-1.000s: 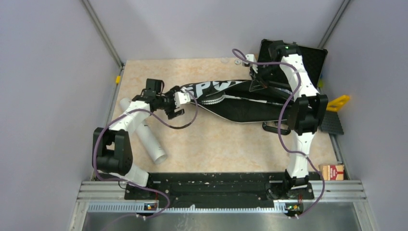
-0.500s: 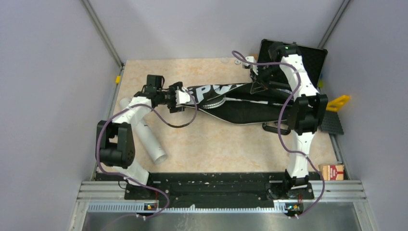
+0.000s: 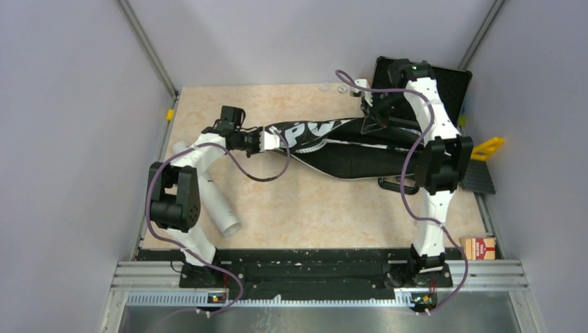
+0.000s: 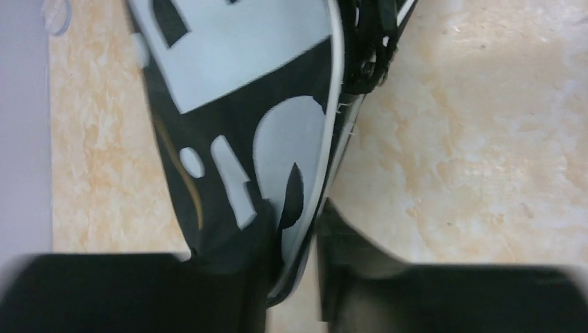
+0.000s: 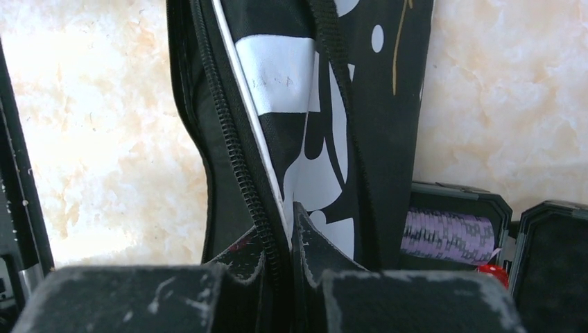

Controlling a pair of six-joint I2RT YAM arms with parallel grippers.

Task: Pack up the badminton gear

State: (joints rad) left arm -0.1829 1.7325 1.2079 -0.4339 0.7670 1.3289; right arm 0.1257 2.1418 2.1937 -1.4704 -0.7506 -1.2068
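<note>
Rightward since the earlier frame, the left end effector [image 3: 273, 141] has been brought onto the narrow end of the black bag [image 3: 347, 151]. The bag is laid across the desk's [image 3: 312, 208] far half. Its zipper edge, near the middle of its far side, is pinched tight by the right end effector [image 5: 290, 232].

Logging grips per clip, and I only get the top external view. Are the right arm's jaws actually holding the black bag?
Observer: Yes. The right wrist view shows them shut on the bag at its zip edge.
Reviewer: And the left jaws?
Observer: The bag's lettered narrow end lies between them, but bare table shows in the gap, so I cannot tell if they clamp it.
Reviewer: Anything else by the right jaws?
Observer: Purple chips in an open black case beside the bag.
</note>
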